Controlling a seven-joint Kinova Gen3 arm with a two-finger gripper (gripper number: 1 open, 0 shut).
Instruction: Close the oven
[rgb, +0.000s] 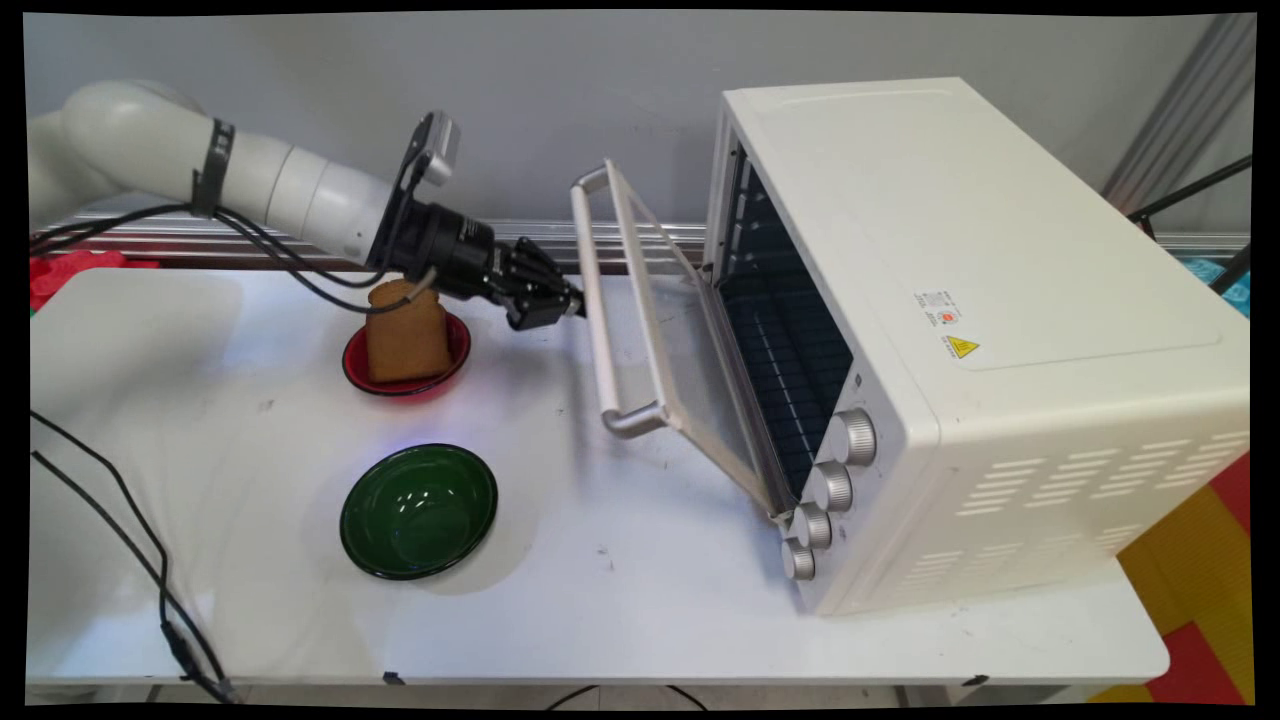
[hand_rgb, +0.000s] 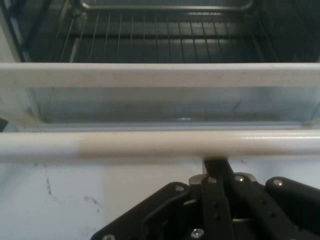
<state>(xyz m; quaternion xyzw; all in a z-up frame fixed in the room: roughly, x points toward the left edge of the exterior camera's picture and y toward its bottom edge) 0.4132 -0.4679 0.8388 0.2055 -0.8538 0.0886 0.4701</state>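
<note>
My black gripper (rgb: 573, 303) is shut, its fingertips together and pressed against the pale bar handle (rgb: 597, 300) of the oven door (rgb: 690, 370), nothing held between them. The door of the white toaster oven (rgb: 960, 330) hangs partly open, tilted toward the table. In the hand view the gripper (hand_rgb: 215, 163) meets the underside of the handle (hand_rgb: 150, 144). Beyond it lie the door's glass (hand_rgb: 150, 102) and the wire rack (hand_rgb: 165, 30) inside the dark cavity.
Just left of the hand, a red bowl (rgb: 455, 350) holds a brown loaf of bread (rgb: 405, 335). An empty green bowl (rgb: 418, 510) sits nearer the front. Black cables (rgb: 130, 540) trail over the table's left side. The oven's knobs (rgb: 830, 487) face left.
</note>
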